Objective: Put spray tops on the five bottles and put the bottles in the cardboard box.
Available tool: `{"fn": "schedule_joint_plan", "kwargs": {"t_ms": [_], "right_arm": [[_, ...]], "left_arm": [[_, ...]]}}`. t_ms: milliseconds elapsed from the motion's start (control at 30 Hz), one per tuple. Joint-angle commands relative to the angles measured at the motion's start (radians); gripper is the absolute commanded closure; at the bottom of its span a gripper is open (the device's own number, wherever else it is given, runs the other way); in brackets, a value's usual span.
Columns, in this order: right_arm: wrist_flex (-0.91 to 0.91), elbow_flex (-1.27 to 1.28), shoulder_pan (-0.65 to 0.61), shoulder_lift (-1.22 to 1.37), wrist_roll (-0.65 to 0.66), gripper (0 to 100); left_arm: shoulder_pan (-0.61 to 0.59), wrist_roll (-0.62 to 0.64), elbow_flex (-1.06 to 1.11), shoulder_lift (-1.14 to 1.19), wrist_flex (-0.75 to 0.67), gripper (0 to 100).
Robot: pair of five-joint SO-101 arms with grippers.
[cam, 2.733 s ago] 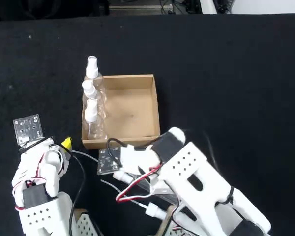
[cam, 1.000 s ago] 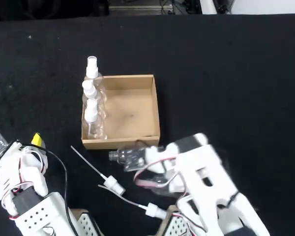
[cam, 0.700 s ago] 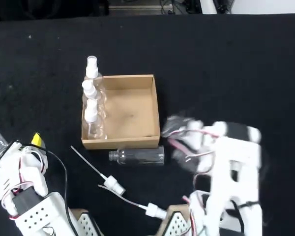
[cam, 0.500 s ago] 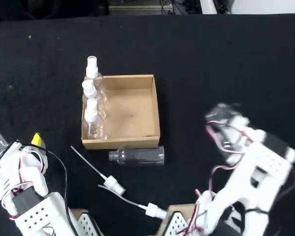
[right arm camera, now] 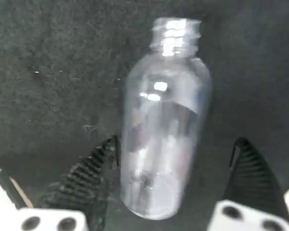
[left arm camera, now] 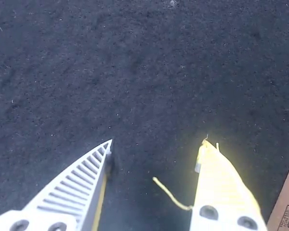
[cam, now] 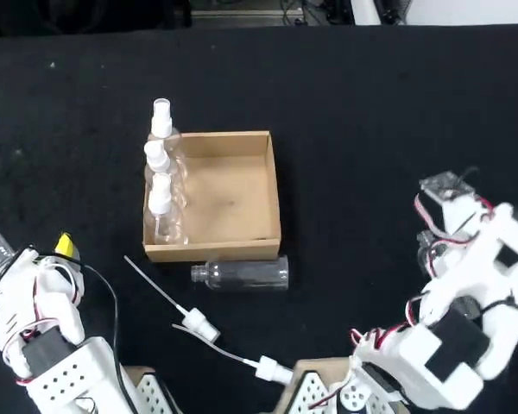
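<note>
Though three stand capped, two lie open-necked

Spread wide and empty, the right gripper (right arm camera: 177,142) straddles a clear bottle (right arm camera: 164,120). The left gripper (left arm camera: 156,144), also open, hangs over bare black surface (cam: 371,112). Another uncapped bottle (cam: 240,274) lies just beside the cardboard box (cam: 274,185), where three capped bottles (cam: 162,203) stand along one wall. Two loose spray tops (cam: 198,324) lie nearby. Cables (cam: 306,10) show beyond the far edge.

The bottle (right arm camera: 164,120) between my ribbed black plastic fingers (right arm camera: 79,185) is clear, glossy plastic; the table cloth (cam: 371,103) is black, matt, fuzzy; the cardboard box (cam: 233,198) matt brown.
</note>
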Motion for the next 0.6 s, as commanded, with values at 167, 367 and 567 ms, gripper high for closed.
{"fn": "schedule_joint_plan", "kwargs": {"t_ms": [167,367,567], "right_arm": [[0.137,-0.211,-0.098,0.101,-0.006,66.2],[0.16,-0.203,-0.14,0.127,-0.005,66.2],[0.018,-0.081,-0.132,0.156,-0.003,66.3]], "left_arm": [[-0.004,-0.005,-0.013,-0.009,-0.023,75],[-0.008,-0.005,-0.013,-0.009,-0.023,75],[-0.002,-0.005,-0.013,-0.009,-0.023,75]]}}
